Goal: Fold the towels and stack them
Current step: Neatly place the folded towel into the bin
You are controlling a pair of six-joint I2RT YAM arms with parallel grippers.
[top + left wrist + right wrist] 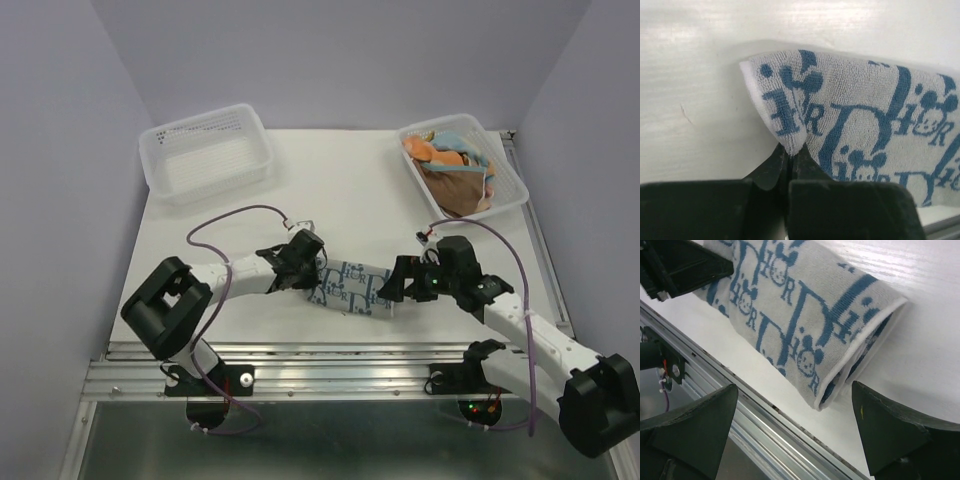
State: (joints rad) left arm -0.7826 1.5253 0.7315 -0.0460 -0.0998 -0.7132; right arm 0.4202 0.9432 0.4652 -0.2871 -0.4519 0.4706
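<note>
White worktop [340, 200] fills the space between plain grey walls, and your two arms reach onto it from the near edge; a metal rail [330, 352] runs along that edge just beyond their bases. Your blue-and-white towel [349, 286] lies near the front of the worktop, between the two arms and close to the rail; it is folded into a long band running left to right. At its right end you can see the layers doubled over, with a white hem along the open edge.

Your left end effector [789, 150] is closed on the left end of this towel; the wrist view shows its two black jaws pressed together with the middle of the terry cloth's left edge pinched between them. That part stands up in a small peak, while the rest of the band lies flat on the worktop.

Your right end effector [792, 405] is wide open at the towel's right end; one finger [700, 425] sits on the rail side and the other over bare worktop on the far side. The folded end lies between them, and neither finger touches the cloth as far as the wrist view shows.

At the far right corner a white perforated basket [512, 195] holds the other towels [455, 165] in a loose, unfolded heap of orange, light blue and brownish cloth; at the far left a second white basket [160, 172] sits well apart from it.
</note>
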